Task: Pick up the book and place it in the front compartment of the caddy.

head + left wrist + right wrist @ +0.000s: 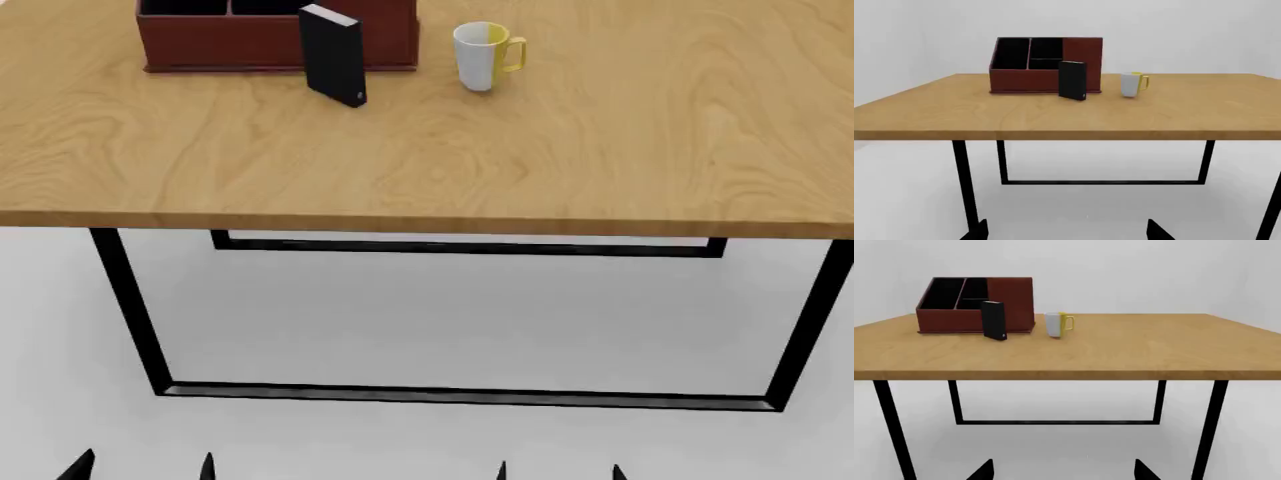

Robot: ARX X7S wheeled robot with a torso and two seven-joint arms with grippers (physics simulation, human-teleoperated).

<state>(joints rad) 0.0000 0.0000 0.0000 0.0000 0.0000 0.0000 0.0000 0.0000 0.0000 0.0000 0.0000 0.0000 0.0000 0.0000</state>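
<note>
Worktop (534,150) carrying caddy (267,45), book (331,55) and mug (478,58), with both arms held low and short of it.

The caddy is set toward the far left, the book is stood upright just in front of its near wall with its long axis vertical, and the mug is stood apart to the right. Ahead of and above both end effectors the book is placed, toward the left, so the left arm is judged nearer. The left end effector (1066,231) and right end effector (1064,470) are shown only as spread finger tips, so both are read as wide and empty. Bare wood is left before the book.
</note>
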